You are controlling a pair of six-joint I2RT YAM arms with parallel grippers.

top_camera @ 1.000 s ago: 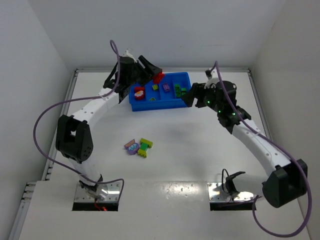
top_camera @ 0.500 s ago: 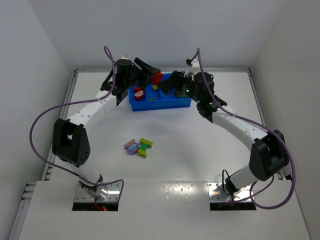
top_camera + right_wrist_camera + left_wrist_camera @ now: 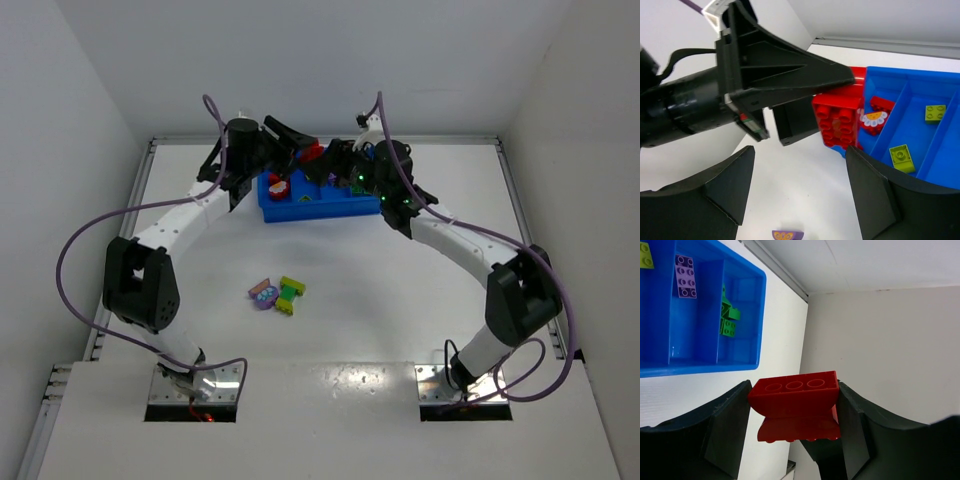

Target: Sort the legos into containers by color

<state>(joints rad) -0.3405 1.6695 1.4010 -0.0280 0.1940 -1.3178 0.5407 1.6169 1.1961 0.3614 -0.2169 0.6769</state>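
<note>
Near-centre of worktop [image 3: 400,290]: purple lego [image 3: 263,294] lying just left of yellow-green/green cluster [image 3: 291,293]. Farther back, blue tray [image 3: 330,209] is sitting w/ red legos [image 3: 278,185] in its left compartment. R pincer [image 3: 800,192] hovering wide, empty, over tray. L pincer [image 3: 792,410] gripping red brick [image 3: 792,390] above tray's far-left part.
</note>
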